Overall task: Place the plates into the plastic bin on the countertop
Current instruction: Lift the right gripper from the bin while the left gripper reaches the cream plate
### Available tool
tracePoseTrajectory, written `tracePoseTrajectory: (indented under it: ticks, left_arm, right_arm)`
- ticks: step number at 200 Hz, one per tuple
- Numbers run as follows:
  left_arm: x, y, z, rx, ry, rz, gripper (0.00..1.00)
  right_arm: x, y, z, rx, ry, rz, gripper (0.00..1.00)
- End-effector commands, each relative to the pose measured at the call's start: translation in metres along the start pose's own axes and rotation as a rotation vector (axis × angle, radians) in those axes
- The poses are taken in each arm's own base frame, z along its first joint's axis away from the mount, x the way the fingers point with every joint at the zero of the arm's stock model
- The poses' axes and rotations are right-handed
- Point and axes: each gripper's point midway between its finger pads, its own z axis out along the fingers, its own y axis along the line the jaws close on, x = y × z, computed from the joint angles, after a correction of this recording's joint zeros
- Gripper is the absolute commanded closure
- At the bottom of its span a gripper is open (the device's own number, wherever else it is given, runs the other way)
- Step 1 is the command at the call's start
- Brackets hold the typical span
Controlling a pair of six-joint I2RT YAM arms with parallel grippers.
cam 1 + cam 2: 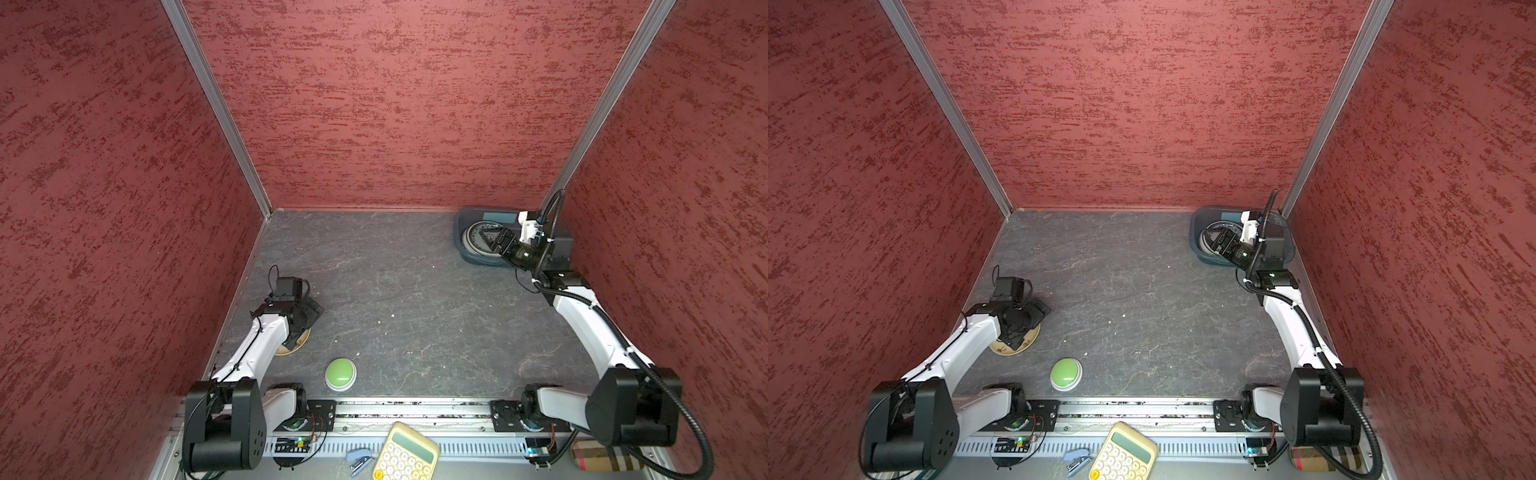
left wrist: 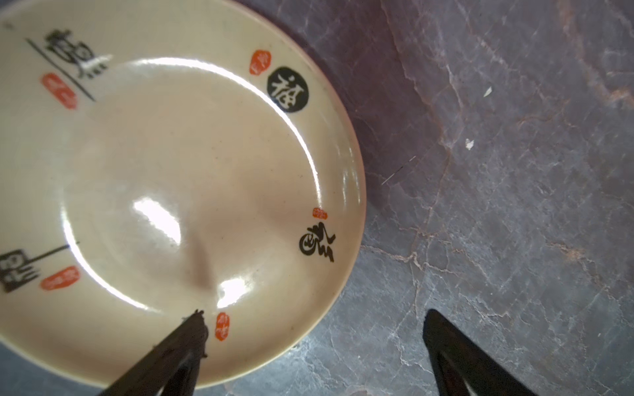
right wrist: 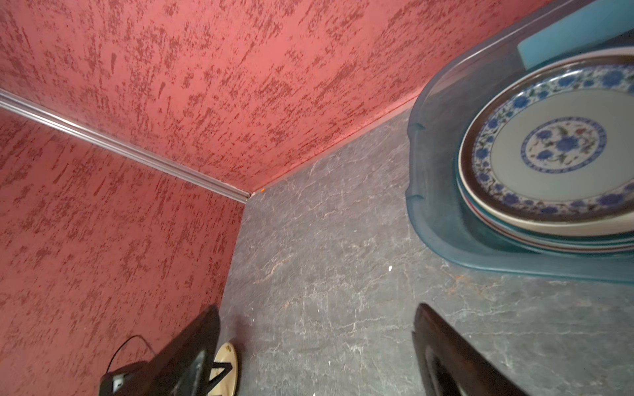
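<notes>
The bin [image 3: 432, 192] sits on the countertop [image 1: 395, 291] with a stack of plates [image 3: 549, 164] in it, and the top one's got blue flowers. The right gripper [image 1: 498, 243] hangs over the bin, jaws spread wide with nothing between them. One cream plate [image 2: 171, 171] lies flat well apart from the bin, clear across the countertop from it. The left gripper [image 2: 314, 312] is right above that plate with its jaws wide open across the rim: one finger [image 2: 185, 346] over the plate, the other over bare stone.

Mottled red walls [image 1: 374, 104] enclose three sides, joined by pale corner strips [image 1: 217, 108], seemingly aluminium.
</notes>
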Motion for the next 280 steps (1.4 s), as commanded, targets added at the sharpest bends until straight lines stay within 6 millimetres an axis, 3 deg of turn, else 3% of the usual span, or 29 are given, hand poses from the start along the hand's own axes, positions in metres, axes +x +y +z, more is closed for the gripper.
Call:
tracePoseTrajectory:
  ticks: [1, 103, 163, 193, 224, 255, 280]
  left_arm:
    - [0.0, -0.02, 0.005, 0.064, 0.002, 0.025, 0.01]
    - [0.038, -0.09, 0.039, 0.131, 0.105, 0.165, 0.01]
    - [0.053, -0.146, 0.051, 0.209, 0.164, 0.244, 0.01]
    - [0.055, -0.172, 0.037, 0.268, 0.15, 0.289, 0.01]
    - [0.049, -0.178, 0.012, 0.31, 0.125, 0.298, 0.01]
    - [0.039, -0.172, -0.022, 0.332, 0.063, 0.307, 0.01]
    - [0.026, -0.15, -0.043, 0.324, 0.009, 0.272, 0.01]
  right_arm:
    - [-0.004, 0.016, -0.005, -0.053, -0.01, -0.046, 0.1]
    - [0.0, 0.0, -0.001, 0.012, -0.007, -0.017, 0.1]
    - [0.0, -0.004, -0.001, 0.032, -0.006, -0.011, 0.1]
    - [0.001, -0.004, -0.001, 0.033, -0.001, -0.005, 0.1]
    - [0.004, 0.002, 0.0, -0.007, 0.016, -0.001, 0.1]
    - [0.008, 0.008, 0.005, -0.069, 0.048, 0.017, 0.1]
    - [0.01, 0.012, 0.005, -0.097, 0.056, 0.02, 0.1]
